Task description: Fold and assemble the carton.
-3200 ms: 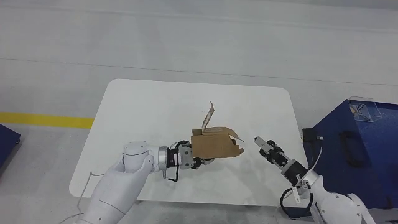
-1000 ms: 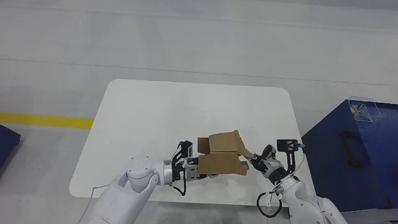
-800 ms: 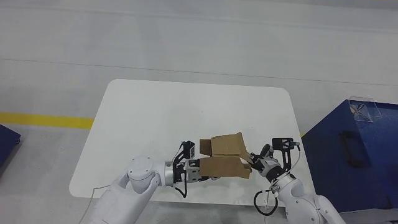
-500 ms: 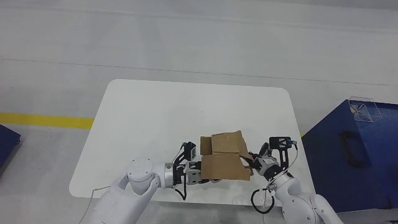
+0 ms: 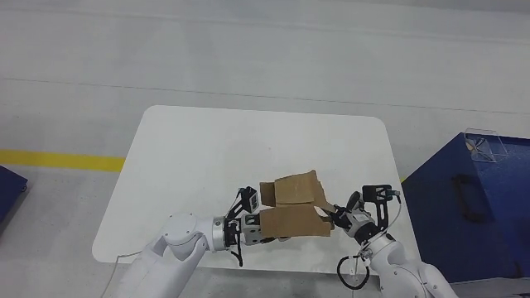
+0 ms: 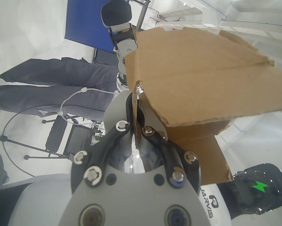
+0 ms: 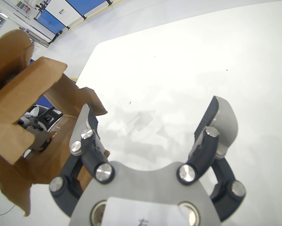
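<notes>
Carton [image 5: 294, 209], of brown card, is held up over the table, just in from the near edge, a little right of centre and between the two grippers. From above I cannot tell how far its underside hangs clear of the table. Its upper flaps stand open, and one broad flap tilts up toward the far edge. Both wrist views cut the carton off at the frame, so neither gives its whole outline.

The left gripper [image 5: 251, 224] meets the carton's left end. Its fingers [image 6: 161, 142] are closed on the edge of a thin side wall, one on each face of the card. The fingertips are hidden behind the wall and an overhanging flap, so the depth of the grip cannot be seen.

The right gripper [image 5: 341, 213] is at the carton's right end. It is spread wide and holds nothing. One finger [image 7: 89, 118] is right at a ragged flap corner, but whether they touch is hard to make out. The other finger stands free over bare table. In the top view these fingers are too small to read.

In the right wrist view, grey and black parts of the left gripper show dimly in shadow through the carton's open right end.
</notes>
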Available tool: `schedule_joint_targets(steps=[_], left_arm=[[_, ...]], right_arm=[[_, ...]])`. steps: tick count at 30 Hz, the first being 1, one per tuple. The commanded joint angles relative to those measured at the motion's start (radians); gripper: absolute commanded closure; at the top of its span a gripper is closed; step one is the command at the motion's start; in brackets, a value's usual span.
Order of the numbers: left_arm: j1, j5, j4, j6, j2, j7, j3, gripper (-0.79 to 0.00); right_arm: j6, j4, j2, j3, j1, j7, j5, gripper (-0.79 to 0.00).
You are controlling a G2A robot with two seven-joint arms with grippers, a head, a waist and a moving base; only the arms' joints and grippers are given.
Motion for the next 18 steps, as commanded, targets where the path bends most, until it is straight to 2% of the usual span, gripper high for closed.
schedule_joint_targets(steps=[1, 9, 13, 14, 18], left_arm=[[0.008, 0.011, -0.013, -0.013, 0.002, -0.007, 0.002, 0.0], [0.015, 0.003, -0.026, -0.001, 0.007, -0.002, -0.004, 0.0], [0.016, -0.028, -0.005, 0.022, 0.009, -0.006, -0.01, 0.0], [0.014, -0.048, 0.008, 0.057, 0.008, -0.003, -0.011, 0.0], [0.014, -0.048, 0.008, 0.057, 0.008, -0.003, -0.011, 0.0]], right_arm=[[0.001, -0.004, -0.001, -0.004, 0.001, 0.002, -0.009, -0.785], [0.021, -0.02, -0.008, -0.036, 0.013, -0.01, -0.051, -0.785], [0.016, -0.03, -0.009, -0.003, -0.004, -0.034, -0.023, -0.785], [0.012, -0.035, -0.009, 0.009, -0.011, -0.043, -0.013, -0.785], [-0.018, -0.07, -0.011, 0.05, -0.046, -0.086, 0.033, -0.785]])
